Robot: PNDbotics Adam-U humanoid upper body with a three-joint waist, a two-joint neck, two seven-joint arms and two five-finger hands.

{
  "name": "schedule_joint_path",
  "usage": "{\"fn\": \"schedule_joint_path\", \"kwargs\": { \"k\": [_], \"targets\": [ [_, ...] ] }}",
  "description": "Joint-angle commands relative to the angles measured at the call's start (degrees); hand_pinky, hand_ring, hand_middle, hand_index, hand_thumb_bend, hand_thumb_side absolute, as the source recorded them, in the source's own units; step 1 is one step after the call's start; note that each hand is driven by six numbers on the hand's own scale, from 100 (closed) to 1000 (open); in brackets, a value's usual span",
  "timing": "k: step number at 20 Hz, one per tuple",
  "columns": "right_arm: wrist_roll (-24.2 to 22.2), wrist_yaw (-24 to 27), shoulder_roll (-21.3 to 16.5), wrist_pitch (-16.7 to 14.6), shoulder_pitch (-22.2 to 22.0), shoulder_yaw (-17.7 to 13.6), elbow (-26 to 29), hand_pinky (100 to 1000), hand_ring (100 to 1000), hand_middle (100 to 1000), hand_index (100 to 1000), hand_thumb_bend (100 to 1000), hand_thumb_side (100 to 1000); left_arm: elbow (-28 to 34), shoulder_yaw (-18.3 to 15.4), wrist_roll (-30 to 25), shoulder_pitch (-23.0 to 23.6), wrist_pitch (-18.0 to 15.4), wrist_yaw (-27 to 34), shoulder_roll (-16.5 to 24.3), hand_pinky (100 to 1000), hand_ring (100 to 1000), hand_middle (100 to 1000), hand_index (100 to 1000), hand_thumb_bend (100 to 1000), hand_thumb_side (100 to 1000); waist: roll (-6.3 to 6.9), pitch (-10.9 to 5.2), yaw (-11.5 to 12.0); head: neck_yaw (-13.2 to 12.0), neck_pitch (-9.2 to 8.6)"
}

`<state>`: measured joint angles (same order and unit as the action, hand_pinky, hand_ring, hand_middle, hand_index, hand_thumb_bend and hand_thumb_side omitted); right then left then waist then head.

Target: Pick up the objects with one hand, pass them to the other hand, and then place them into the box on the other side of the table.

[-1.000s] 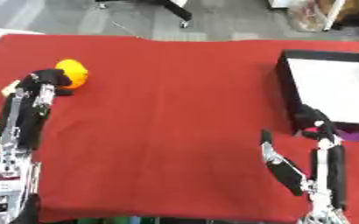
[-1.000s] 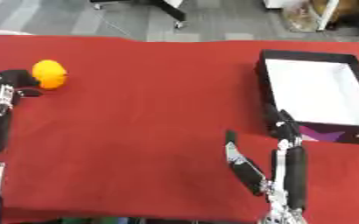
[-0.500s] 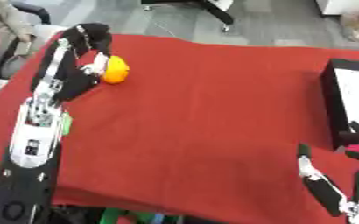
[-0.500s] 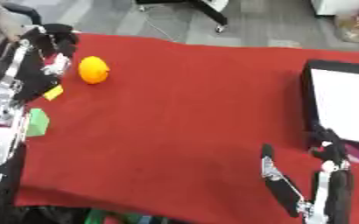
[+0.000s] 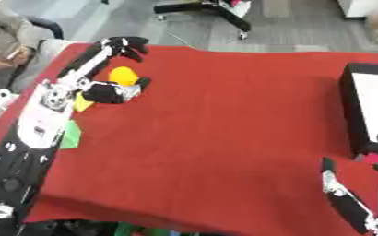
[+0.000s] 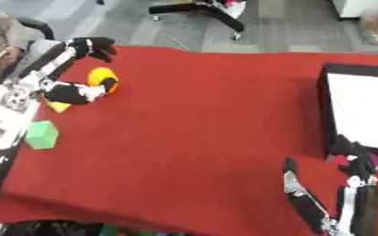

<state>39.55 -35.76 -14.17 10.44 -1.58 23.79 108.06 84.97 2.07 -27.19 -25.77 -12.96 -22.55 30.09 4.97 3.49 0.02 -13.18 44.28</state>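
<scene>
**Item: orange object** (image 6: 103,79). Rounded, smooth, uniform yellow-orange, no markings made out. Lies on the red table (image 5: 224,120) near its far left corner, well apart from the box.

**Left hand** (image 5: 105,91). Spread wide around the orange object: the thumb (image 5: 120,90) lies on the near side, touching or just beside it, and the long fingers (image 5: 127,45) arch over the far side, with tips curled but clear of it. Nothing is held yet.

**Right hand** (image 6: 345,203). Idle at the near right corner, fingers straight and upward, empty.

**Box** (image 6: 362,110). Black walls, white inside, at the right edge of the table.

**Step in hand (judged):** grasp of the orange object, first stage of the task; hand-over and placing not yet done.

**Handling notes (judged):**
- A round object is likely to roll if nudged from one side; bring fingers and thumb in together.
- Centre the object between thumb and fingers before closing.
- Leave part of it exposed, so the right hand has something to take.
- Lift straight up before carrying it towards the middle of the table.

**Also present:** green cube (image 6: 43,134) and a yellow piece (image 6: 57,106), both by the left edge, near the left arm.
</scene>
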Motion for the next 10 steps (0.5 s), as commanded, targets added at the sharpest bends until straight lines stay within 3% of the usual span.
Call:
{"fn": "schedule_joint_path", "kwargs": {
  "k": [1,7,10],
  "targets": [
    [0.11,-0.37,-0.8,0.27,0.2,-0.31,1.07,672,939,681,885,400,290,-4.25,1.8,-3.04,-2.29,0.29,-3.12,6.8,846,725,750,945,415,371,-0.21,-0.9,-0.18,-0.42,-0.16],
    [-0.35,-0.09,-0.34,0.14,0.64,0.12,1.28,672,939,681,886,396,291,-14.53,0.33,-9.39,-4.28,-5.59,-9.48,17.14,846,725,748,944,427,378,-0.86,-0.72,-1.49,-1.87,-0.16],
    [-0.66,0.05,-0.23,0.09,0.84,0.34,1.46,673,939,681,886,395,292,-17.17,-0.2,-10.07,-4.02,-8.77,-12.67,21.0,848,727,749,945,448,390,-1.13,-0.66,-2.0,-2.46,-0.16]
  ]
}}
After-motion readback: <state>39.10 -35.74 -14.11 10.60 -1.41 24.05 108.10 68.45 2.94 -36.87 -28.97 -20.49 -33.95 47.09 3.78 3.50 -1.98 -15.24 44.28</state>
